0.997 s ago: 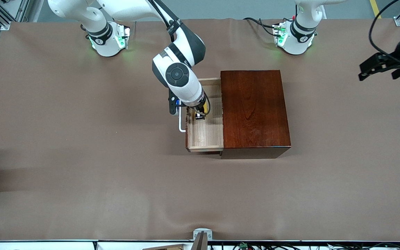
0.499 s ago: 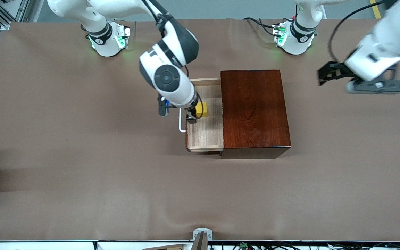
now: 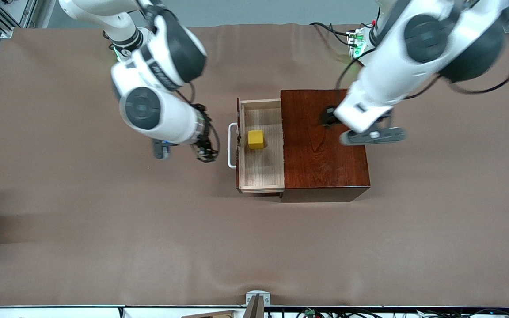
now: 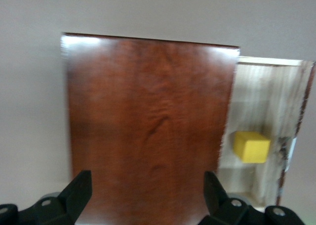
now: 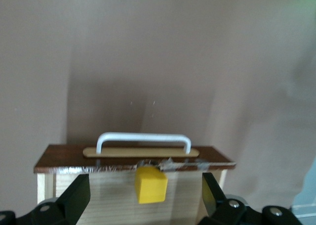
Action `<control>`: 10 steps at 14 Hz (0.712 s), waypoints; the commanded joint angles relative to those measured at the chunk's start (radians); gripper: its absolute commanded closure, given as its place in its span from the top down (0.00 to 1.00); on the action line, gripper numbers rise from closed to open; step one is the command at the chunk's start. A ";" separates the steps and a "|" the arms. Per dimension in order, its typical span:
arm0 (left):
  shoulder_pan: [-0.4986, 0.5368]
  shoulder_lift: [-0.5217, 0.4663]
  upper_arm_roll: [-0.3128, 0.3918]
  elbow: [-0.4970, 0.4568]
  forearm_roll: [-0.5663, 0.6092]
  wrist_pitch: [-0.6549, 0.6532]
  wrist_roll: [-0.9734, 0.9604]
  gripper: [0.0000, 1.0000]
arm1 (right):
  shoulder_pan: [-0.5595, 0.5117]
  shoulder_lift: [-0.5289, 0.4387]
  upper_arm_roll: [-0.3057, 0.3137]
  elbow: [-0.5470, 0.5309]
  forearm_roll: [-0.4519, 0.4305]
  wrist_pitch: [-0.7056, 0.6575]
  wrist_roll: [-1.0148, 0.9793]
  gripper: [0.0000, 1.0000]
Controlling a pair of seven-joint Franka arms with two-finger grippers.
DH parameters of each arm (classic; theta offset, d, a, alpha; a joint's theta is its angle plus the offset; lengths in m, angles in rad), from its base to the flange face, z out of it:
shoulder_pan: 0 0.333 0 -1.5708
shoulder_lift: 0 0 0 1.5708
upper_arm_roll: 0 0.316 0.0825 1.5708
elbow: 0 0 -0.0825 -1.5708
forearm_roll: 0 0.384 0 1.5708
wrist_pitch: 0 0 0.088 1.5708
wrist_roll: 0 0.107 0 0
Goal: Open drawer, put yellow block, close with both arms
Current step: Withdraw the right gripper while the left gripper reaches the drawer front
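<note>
The drawer (image 3: pixel 261 174) stands pulled out of the reddish-brown box (image 3: pixel 320 154) toward the right arm's end, white handle (image 3: pixel 231 145) outward. The yellow block (image 3: pixel 256 139) lies on the drawer floor, free of both grippers. My right gripper (image 3: pixel 203 153) is open and empty, up in the air by the handle. In the right wrist view the block (image 5: pixel 150 184) and handle (image 5: pixel 143 138) show between the spread fingers of that gripper (image 5: pixel 144 198). My left gripper (image 3: pixel 328 118) is open and empty over the box top. The left wrist view (image 4: pixel 146 195) shows the box top (image 4: pixel 148 101) and the block (image 4: pixel 251 147).
The brown cloth-covered table (image 3: pixel 104 221) surrounds the box. The arms' green-lit bases (image 3: pixel 139 53) stand along the edge farthest from the front camera. A small metal mount (image 3: pixel 257 298) sits at the nearest edge.
The right gripper let go of the yellow block in the drawer and drew back up past the handle. The left arm swung in from the table's end to over the box top.
</note>
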 commanded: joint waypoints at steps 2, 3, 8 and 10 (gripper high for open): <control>-0.145 0.165 0.007 0.120 0.092 0.076 -0.259 1.00 | -0.114 -0.057 0.017 -0.001 -0.001 -0.090 -0.125 1.00; -0.180 0.187 0.007 0.124 0.121 0.111 -0.334 1.00 | -0.143 -0.070 0.020 0.001 -0.001 -0.107 -0.175 1.00; -0.400 0.307 0.090 0.165 0.172 0.271 -0.663 1.00 | -0.240 -0.122 0.014 0.013 -0.010 -0.158 -0.382 1.00; -0.558 0.369 0.220 0.224 0.173 0.321 -0.796 1.00 | -0.280 -0.142 0.014 0.013 -0.010 -0.158 -0.474 1.00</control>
